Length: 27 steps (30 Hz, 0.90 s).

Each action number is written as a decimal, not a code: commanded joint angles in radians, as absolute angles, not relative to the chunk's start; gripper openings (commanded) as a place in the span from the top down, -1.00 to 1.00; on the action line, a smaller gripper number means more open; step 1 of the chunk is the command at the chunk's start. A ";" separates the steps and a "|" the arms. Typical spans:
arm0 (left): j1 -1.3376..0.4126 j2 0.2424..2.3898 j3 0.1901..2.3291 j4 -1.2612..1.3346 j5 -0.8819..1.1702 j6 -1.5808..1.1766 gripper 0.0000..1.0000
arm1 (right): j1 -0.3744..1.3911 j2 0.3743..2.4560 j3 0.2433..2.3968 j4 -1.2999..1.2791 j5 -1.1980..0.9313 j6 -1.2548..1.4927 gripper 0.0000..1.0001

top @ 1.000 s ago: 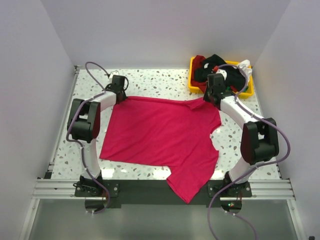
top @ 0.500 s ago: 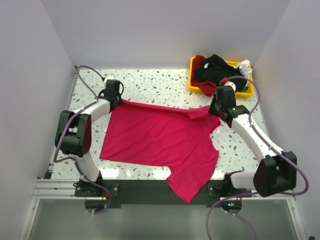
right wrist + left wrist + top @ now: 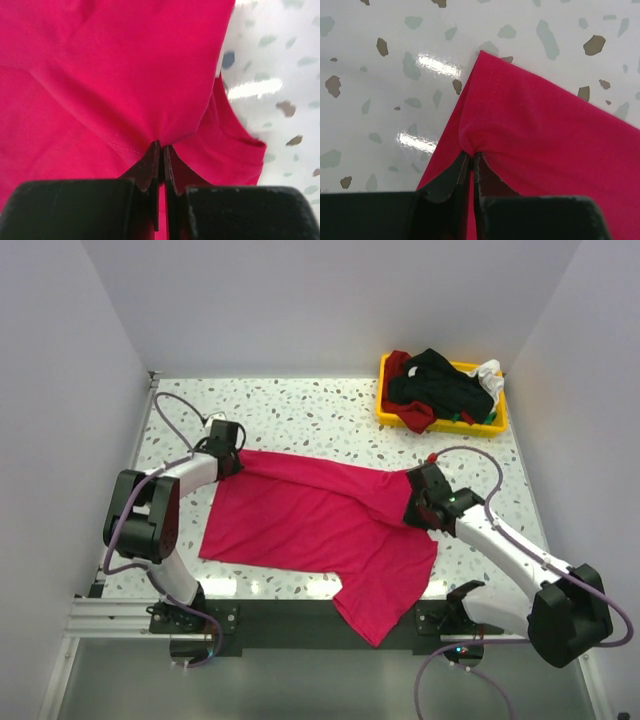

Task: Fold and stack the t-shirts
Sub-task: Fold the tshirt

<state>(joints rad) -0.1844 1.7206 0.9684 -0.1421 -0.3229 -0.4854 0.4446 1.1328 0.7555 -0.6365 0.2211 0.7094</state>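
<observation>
Spanning left end effector (image 3: 471,154) to right end effector (image 3: 162,145): pinched crimson-pink t-shirt (image 3: 320,515).

Bright, even light from above; shadows faint and soft; the top view is sharp; white glare streaks sit on the glossy table (image 3: 365,130) in both wrist views; the right wrist view is softer, its table washed out, the shirt (image 3: 100,75) slightly blurred.

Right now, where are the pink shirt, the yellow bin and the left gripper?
pink shirt (image 3: 310,525): top view, middle of the cloth.
yellow bin (image 3: 383,390): top view, its left wall.
left gripper (image 3: 471,156): left wrist view, between its fingertips.
</observation>
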 commanded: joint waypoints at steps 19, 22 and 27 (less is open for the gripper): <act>-0.179 1.615 1.144 -0.319 -0.192 -0.508 -1.00 | 0.505 1.299 0.943 -0.534 0.203 0.719 -0.97; -0.179 1.701 1.179 -0.299 -0.114 -0.506 -1.00 | 0.434 1.388 0.957 -0.445 0.103 0.718 -0.97; -0.178 1.789 1.186 -0.262 -0.048 -0.508 -1.00 | 0.365 1.538 0.954 -0.364 0.057 0.690 -0.96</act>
